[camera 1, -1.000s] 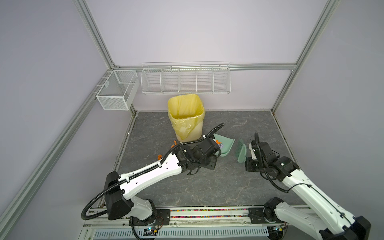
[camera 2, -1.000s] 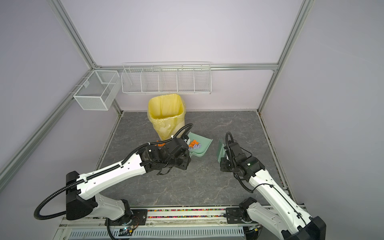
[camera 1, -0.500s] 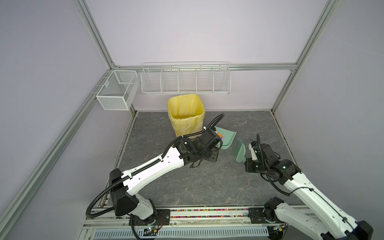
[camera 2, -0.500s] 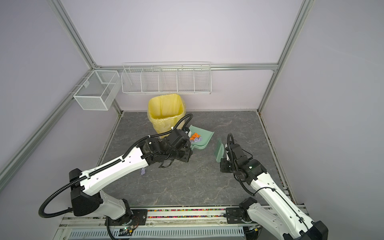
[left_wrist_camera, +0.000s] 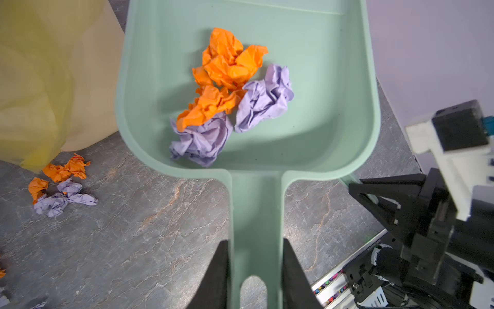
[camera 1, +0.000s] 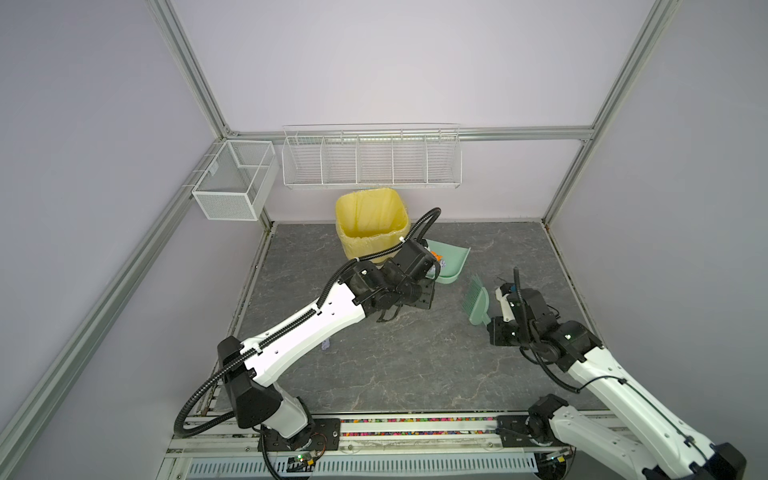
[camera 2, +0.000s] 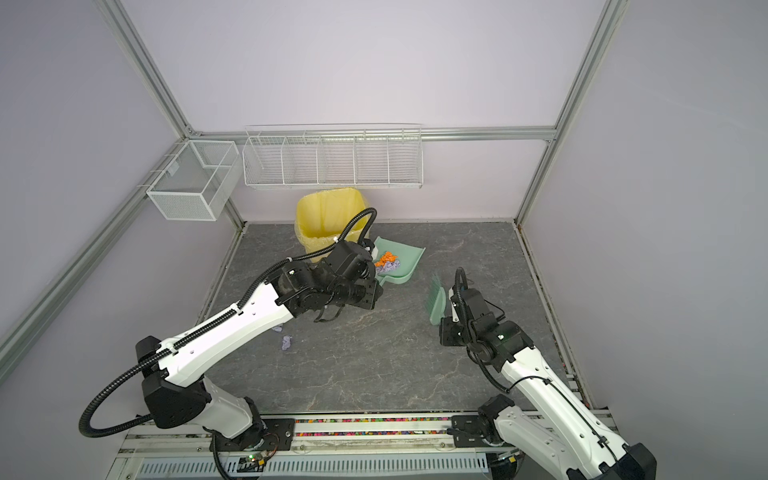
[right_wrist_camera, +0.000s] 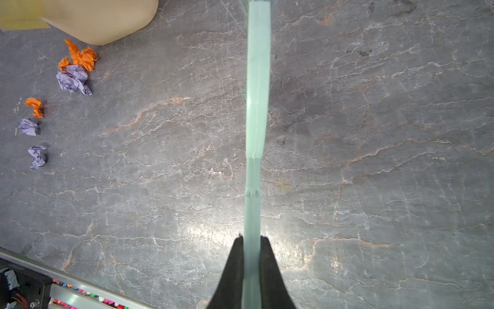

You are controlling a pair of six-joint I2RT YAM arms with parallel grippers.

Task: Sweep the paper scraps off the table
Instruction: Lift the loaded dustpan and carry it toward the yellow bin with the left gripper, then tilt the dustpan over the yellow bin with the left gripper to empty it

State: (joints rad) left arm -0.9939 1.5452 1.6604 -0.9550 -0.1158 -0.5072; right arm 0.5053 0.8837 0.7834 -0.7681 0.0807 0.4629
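Paper scraps [left_wrist_camera: 222, 61]: one batch rides in the mint dustpan [left_wrist_camera: 334, 80], and the rest lie on the table [right_wrist_camera: 374, 133] left of it, by the foot of the bin.

**Changed:**
- The left gripper [left_wrist_camera: 254, 240], clenched on the dustpan handle, has carried the pan away from the brush.
- The pan is now up and back, just beside the yellow-lined bin [camera 1: 370, 224], and looks lifted clear of the table.
- The right gripper [right_wrist_camera: 252, 236], clamped on the brush [camera 1: 478, 299] handle, has barely shifted. The brush hangs bristles-out, apart from the pan.
- Reading: the sweep-in for this batch is done and tipping into the bin looks next. The task is only partly done, and a second sweep is needed for the leftovers.

**Counts, left to right:**
- Loose scraps on the table: about seven.
  - A clump of roughly two orange and two lilac touches the bin base.
  - One orange and two lilac sit strung out nearer the front rail.
  - The left arm hides some of these in both top views.
- Bin: one.
- Dustpan: one, holding four wads, two orange and two lilac, bunched together near the handle end.
- Brush: one.
- Arms: two.
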